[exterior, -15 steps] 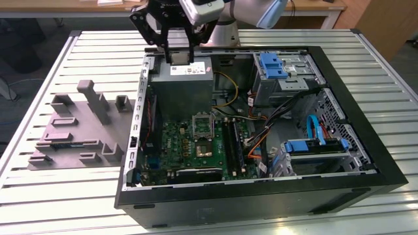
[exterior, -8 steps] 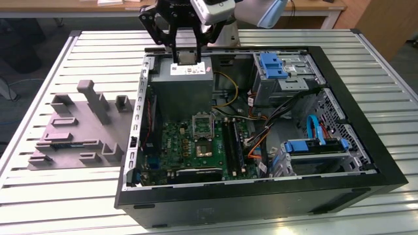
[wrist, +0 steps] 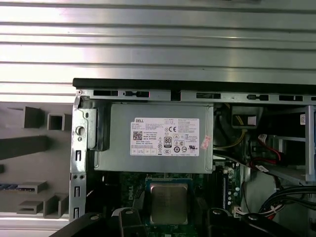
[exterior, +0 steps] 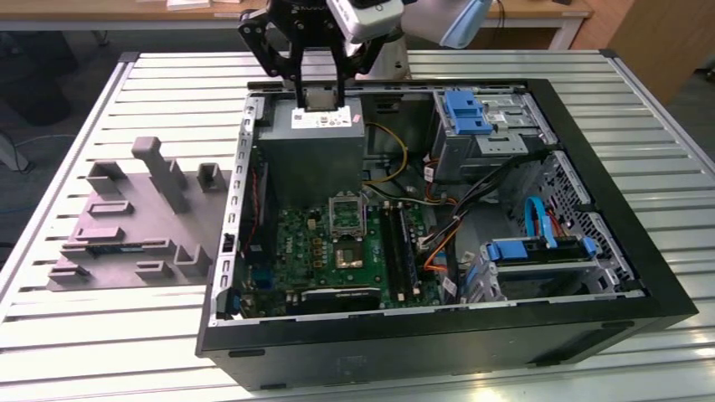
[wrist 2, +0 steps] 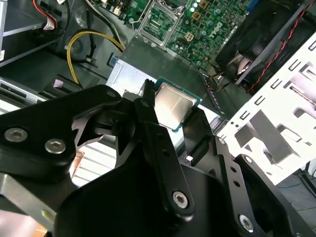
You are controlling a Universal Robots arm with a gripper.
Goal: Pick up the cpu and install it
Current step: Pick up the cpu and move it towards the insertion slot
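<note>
Our pincer is clamped on the cpu over the power supply. We judge it best carried level, pins untouched.

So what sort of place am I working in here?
Probably a lab or workshop bench for PC assembly: a slatted metal table, an open computer case on it, a grey moulded tray beside it, wooden desks behind. The end effector holds the cpu above the case.
</note>
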